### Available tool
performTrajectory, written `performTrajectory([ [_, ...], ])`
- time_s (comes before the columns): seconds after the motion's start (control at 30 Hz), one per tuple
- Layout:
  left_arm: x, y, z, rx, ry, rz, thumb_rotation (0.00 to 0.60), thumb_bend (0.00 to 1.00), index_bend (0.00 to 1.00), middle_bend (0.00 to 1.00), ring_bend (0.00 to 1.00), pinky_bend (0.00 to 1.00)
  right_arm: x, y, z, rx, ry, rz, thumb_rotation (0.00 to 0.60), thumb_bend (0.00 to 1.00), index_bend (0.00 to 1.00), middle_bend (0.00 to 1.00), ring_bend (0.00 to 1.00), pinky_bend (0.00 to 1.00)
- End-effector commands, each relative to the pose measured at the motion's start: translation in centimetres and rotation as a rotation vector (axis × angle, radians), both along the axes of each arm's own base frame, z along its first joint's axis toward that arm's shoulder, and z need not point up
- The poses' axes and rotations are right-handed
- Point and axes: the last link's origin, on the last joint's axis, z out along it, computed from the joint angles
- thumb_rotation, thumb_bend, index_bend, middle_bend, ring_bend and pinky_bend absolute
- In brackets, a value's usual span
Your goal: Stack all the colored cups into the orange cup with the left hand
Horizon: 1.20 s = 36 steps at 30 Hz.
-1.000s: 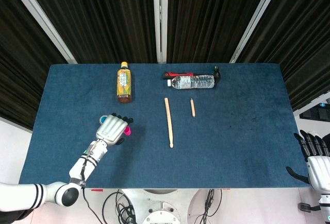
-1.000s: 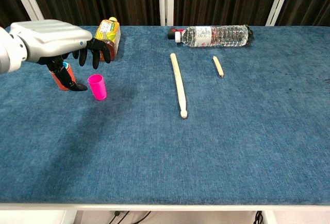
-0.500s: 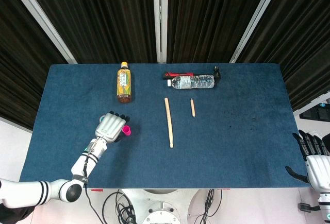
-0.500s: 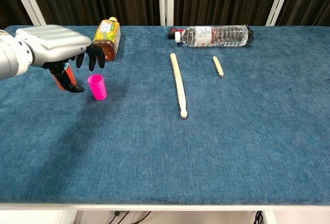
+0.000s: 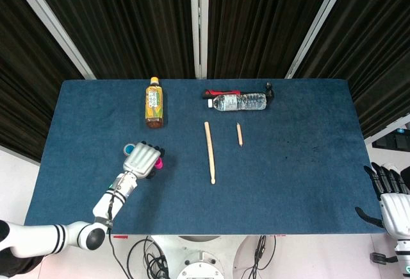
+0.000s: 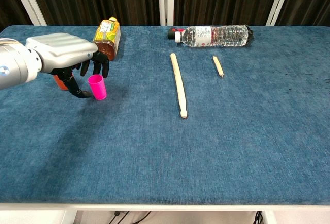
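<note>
Dark curtains hang behind the blue table (image 6: 216, 147). My left hand (image 6: 62, 54) hovers near the left edge, fingers spread and holding nothing. The pink cup (image 6: 97, 87) stands upright just right of my fingertips, the orange cup (image 6: 60, 82) mostly hidden beneath my palm. I should close around the pink cup gently, keeping it upright.

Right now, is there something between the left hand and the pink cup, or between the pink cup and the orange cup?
Only the left hand's thumb, between the two cups. The left hand hovers right at the pink cup, fingers around its rim. The orange cup stands close beside it, mostly hidden behind the hand, with the thumb between.
</note>
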Motion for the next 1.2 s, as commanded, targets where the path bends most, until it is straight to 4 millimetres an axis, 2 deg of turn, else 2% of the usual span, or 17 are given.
performTrajectory([
  [0.03,0.1,0.0,-0.4,-0.004,-0.002,-0.004,0.6,0.22,0.39,0.42,0.46,0.4,0.0,0.0,0.0,0.0,0.0,-0.001,0.6,0.12,0.0,0.0,0.0,0.0],
  [0.3,-0.1,0.4,-1.2,0.0,-0.004,0.003,0.6,0.22,0.43,0.44,0.47,0.41,-0.2,0.1,0.3,-0.007,0.0,-0.008,0.6,0.12,0.0,0.0,0.0,0.0],
  [0.83,-0.1,1.1,-1.3,0.025,-0.016,-0.012,0.6,0.26,0.53,0.54,0.6,0.48,-0.5,0.0,0.2,0.001,-0.002,-0.015,0.6,0.12,0.0,0.0,0.0,0.0],
  [1.03,0.6,0.8,-0.5,0.02,-0.053,-0.006,0.6,0.26,0.53,0.54,0.6,0.48,-0.4,-0.1,0.1,0.004,-0.001,-0.013,0.6,0.12,0.0,0.0,0.0,0.0],
  [1.2,2.3,0.8,2.2,0.039,-0.125,0.012,0.6,0.26,0.53,0.54,0.6,0.48,-0.2,-0.1,0.0,0.007,0.001,-0.008,0.6,0.12,0.0,0.0,0.0,0.0],
])
